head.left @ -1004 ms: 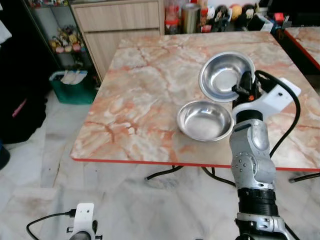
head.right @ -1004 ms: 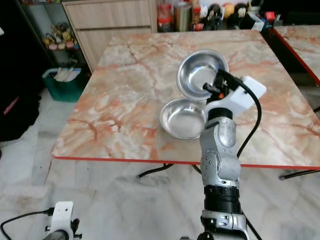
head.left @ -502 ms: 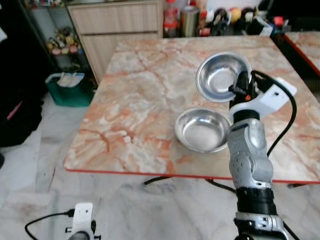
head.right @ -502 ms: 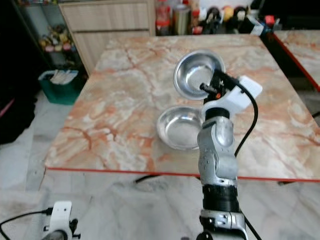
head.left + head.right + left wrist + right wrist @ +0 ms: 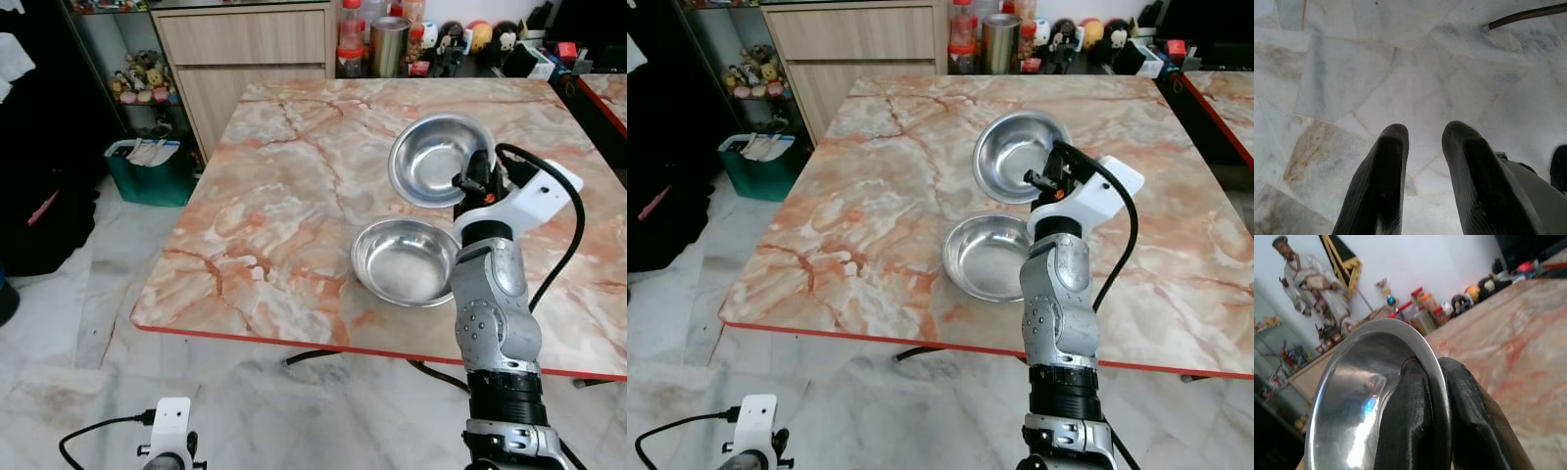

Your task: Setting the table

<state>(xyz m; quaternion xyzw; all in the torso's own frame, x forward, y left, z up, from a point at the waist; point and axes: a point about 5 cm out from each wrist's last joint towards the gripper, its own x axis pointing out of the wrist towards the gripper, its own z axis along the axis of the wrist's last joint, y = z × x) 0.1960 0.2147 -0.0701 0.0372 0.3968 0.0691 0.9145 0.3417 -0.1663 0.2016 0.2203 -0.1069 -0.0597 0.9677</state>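
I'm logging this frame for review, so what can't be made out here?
- Held steel bowl: the right gripper pinches its rim; the right wrist view's edge cuts off its lower part.
- Second steel bowl on the marble table: the right forearm covers its near-right rim.
- Bottles and figurines beyond the table: too small to identify.
- Left gripper: over floor tiles; its arm is cut off.

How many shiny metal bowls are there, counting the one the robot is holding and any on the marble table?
Round steel bowl held tilted by its rim in the right gripper, above the table: 1
Round steel bowl resting on the orange-veined marble table: 1
Total: 2 bowls
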